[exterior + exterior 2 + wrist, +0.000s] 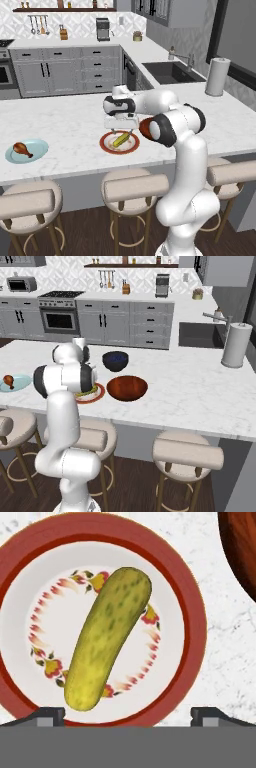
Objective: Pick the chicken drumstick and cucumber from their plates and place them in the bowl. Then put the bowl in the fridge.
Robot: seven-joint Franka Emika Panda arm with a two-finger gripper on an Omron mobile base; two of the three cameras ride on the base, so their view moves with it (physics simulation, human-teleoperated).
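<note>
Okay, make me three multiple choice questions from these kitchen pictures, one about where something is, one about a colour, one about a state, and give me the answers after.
1. Where does the cucumber lie?
A. On the red-rimmed plate
B. In the reddish-brown bowl
C. On the pale blue plate

2. What colour is the smaller bowl?
A. White
B. Dark navy
C. Green

3. What is the gripper doing?
A. Shut on the chicken drumstick
B. Open above the cucumber
C. Shut on the cucumber

Answers: 1 A, the hand view shows it across that plate. 2 B, seen in the right base view. 3 B, the finger tips stand wide apart, holding nothing.
</note>
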